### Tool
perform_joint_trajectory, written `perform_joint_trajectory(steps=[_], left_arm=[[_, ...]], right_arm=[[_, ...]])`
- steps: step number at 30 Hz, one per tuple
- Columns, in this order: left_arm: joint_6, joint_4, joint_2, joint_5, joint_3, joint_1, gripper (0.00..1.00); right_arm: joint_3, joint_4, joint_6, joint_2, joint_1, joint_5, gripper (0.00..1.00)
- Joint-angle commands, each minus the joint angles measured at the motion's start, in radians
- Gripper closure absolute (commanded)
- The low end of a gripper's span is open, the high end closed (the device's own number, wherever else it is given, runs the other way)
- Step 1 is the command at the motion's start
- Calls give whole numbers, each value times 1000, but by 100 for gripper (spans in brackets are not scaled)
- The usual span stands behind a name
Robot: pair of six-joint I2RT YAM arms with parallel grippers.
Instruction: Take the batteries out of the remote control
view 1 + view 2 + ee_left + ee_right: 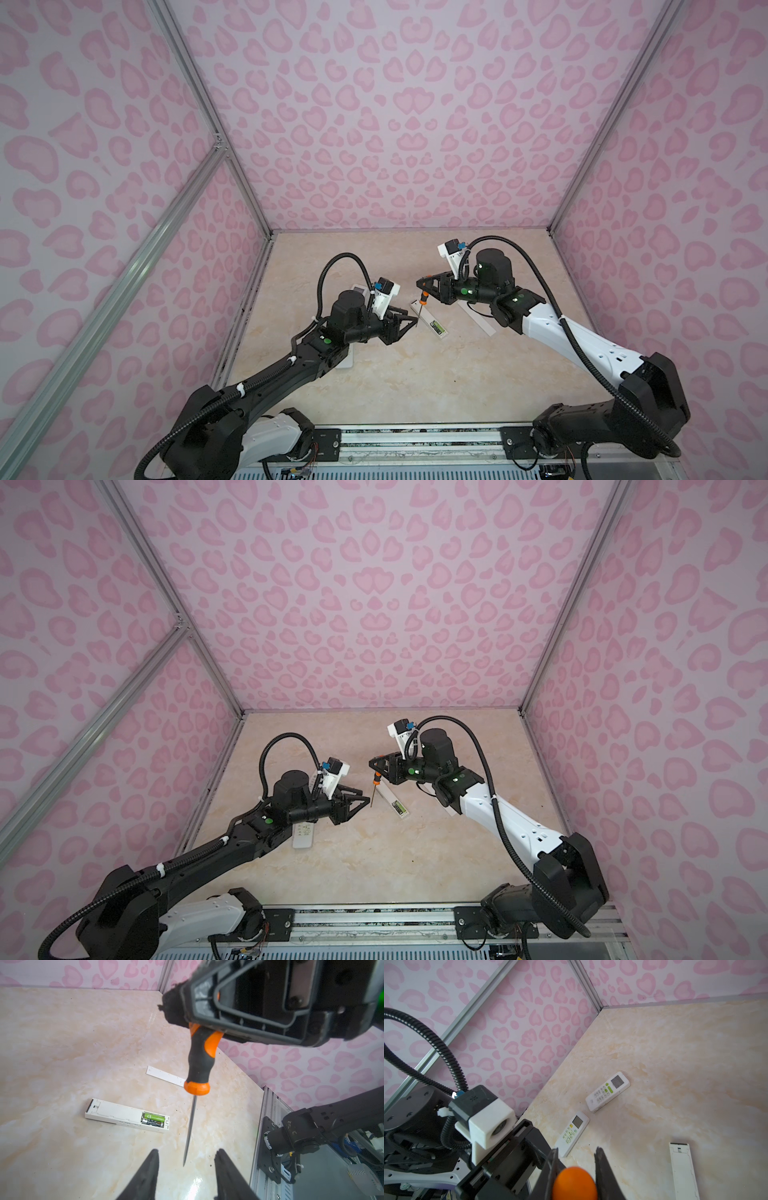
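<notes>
Remote [427, 318]: white, lying flat, compartment uncovered.
Batteries [439, 327]: inside the remote's near end, green showing.
Right gripper [419, 284]: above the remote's far end, clamping the screwdriver [423, 297] by its handle, shaft hanging down the remote's left side.
Left gripper [411, 315]: just left of the remote, jaws apart.
White strip [478, 318]: right of the remote.

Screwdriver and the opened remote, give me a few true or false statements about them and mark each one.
1. The right gripper holds the screwdriver by its handle. True.
2. The compartment of the opened remote is empty. False: a green battery and a black battery lie in it.
3. The left gripper grips a battery. False: its jaws stand open and empty.
4. A white panel lies on the table, apart from the opened remote. True.
</notes>
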Motion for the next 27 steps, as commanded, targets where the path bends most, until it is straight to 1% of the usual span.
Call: perform_joint_trajectory(steps=[1,5,8,11,13,14,16,19,21,22,23,26,27], left_arm=[[16,59,24,-25,23,-25,55],[30,58,58,-75,44,-55,58],[28,63,84,-92,58,-60,63],[30,64,103,-96,72,-65,75],[30,66,107,-101,73,-66,81],[32,67,108,-101,74,-67,82],[32,64,111,-108,79,-67,82],[31,58,123,-111,86,-67,74],[31,54,132,-112,91,-67,73],[30,55,135,-109,90,-67,76],[31,57,138,-104,88,-67,83],[33,62,139,-90,88,-67,96],[36,61,137,-82,87,-68,96]], right_arm=[[-8,37,46,-12,4,16,100],[-11,-24,89,-26,2,114,100],[-20,-17,126,-23,2,115,100],[-33,3,163,-21,1,105,100],[-33,6,175,-21,1,104,100],[-33,6,179,-24,1,104,100],[-33,10,188,-28,1,107,100],[-33,11,193,-32,1,108,100],[-33,9,202,-33,-1,110,100],[-33,10,204,-34,-2,110,100],[-34,11,208,-35,-2,110,100],[-37,14,215,-45,-6,109,100],[-41,28,214,-50,-9,98,100]])
